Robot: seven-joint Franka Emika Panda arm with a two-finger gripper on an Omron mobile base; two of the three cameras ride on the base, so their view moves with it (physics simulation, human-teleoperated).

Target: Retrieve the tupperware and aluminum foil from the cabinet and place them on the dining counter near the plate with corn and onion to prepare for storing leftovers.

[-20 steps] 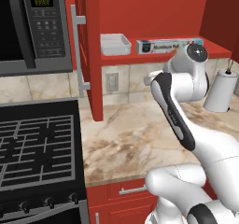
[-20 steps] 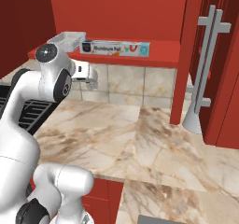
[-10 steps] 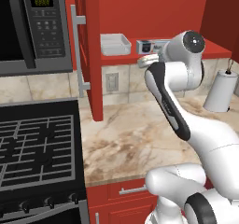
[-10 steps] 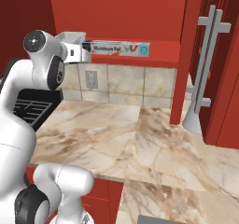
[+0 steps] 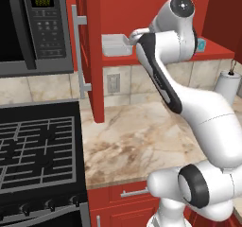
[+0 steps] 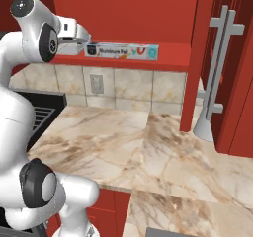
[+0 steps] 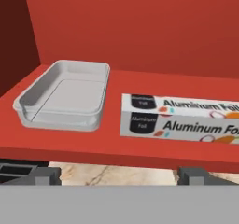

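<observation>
The tupperware (image 7: 65, 94), a shallow pale container, sits empty on the left of the red cabinet shelf (image 7: 60, 143). To its right lies the aluminum foil (image 7: 182, 118), a long printed box. My gripper (image 7: 120, 176) hangs open just in front of the shelf edge, level with the gap between the two and touching neither. In the left base view the hand (image 5: 134, 36) is right beside the tupperware (image 5: 115, 45). In the right base view the foil (image 6: 121, 51) lies just right of the hand (image 6: 74, 33). The dining counter, plate, corn and onion are out of view.
The open cabinet door (image 5: 90, 46) with its silver bar handle (image 5: 81, 56) stands left of the shelf. A microwave (image 5: 33, 27) and stove (image 5: 38, 150) are further left. Marbled worktop (image 5: 127, 136) runs below, with a white paper-towel roll (image 5: 228, 86) at right.
The arm has risen and swung left along the shelf, from in front of the foil box towards the tupperware. The jaws have stayed open.
</observation>
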